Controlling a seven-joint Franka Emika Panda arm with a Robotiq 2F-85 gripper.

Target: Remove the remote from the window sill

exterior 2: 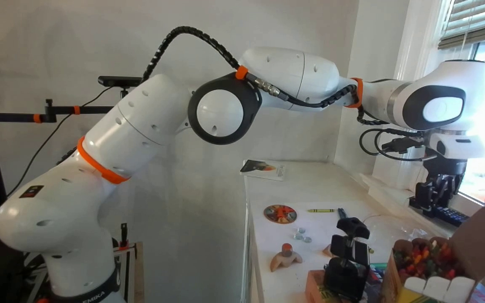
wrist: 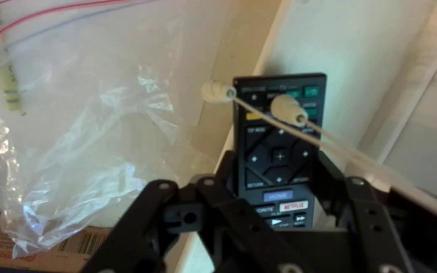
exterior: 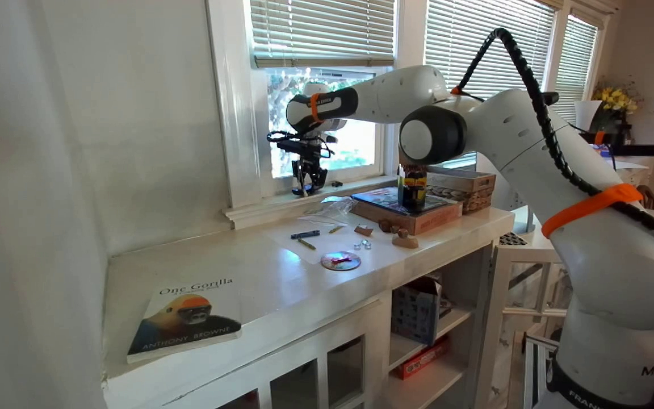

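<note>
The black remote lies at the window sill, its buttons up, set at an angle to the sill's edge. My gripper has one finger against each long side of it and looks shut on it. In an exterior view the remote sticks out from under the gripper, low over the sill. In an exterior view the gripper is down at the sill, where the remote is hard to make out. The remote's lower end is hidden by the gripper in the wrist view.
Two pale cord ends hang over the remote. A clear plastic bag lies on the counter beside the sill. The window pane stands close behind the gripper. An open box, a game box and a shiny disc are on the counter.
</note>
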